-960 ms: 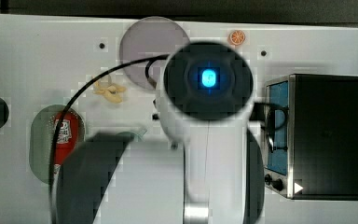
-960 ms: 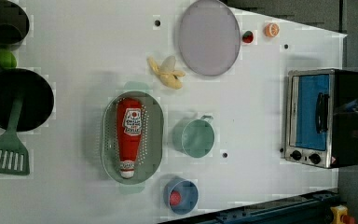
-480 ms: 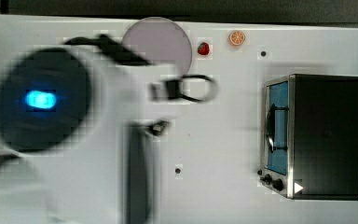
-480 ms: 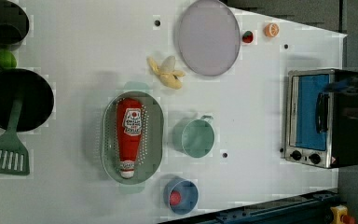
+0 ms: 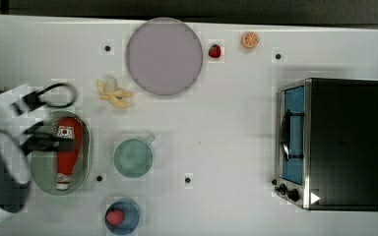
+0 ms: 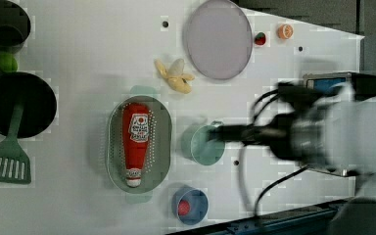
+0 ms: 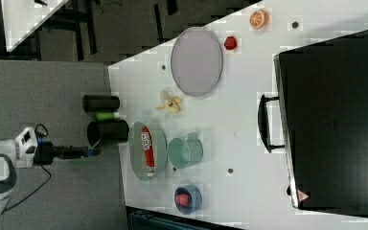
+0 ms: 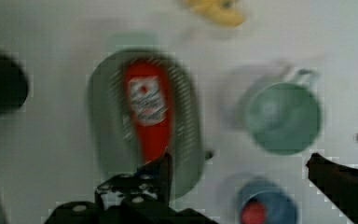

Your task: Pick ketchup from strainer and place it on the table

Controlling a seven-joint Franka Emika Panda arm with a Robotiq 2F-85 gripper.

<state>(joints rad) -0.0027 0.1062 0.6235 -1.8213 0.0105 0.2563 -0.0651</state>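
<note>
On the white table, marked with a few small black dots, the following stand apart from one another. Item: pale green oval strainer, perforated floor, near the top view's left edge. Item: ketchup, a red squeeze bottle with white label and white cap, lying lengthwise inside the strainer, cap toward the top view's bottom. Item: round green mug, just beside the strainer on the top view's right. Item: small blue bowl holding a red piece, near the table's front edge in the top view. Item: round grey plate at the far edge, with a peeled banana near it, a strawberry and an orange slice beside it. Item: toaster oven, black-topped with a blue door, on the top view's right. Item: black pan with a green spatula resting across it, and a black pot, at the left view's left.

Gripper: fingers spread wide, holding nothing, hanging over the strainer and mug in the wrist view. Room: grey floor beyond the table in the right view.
</note>
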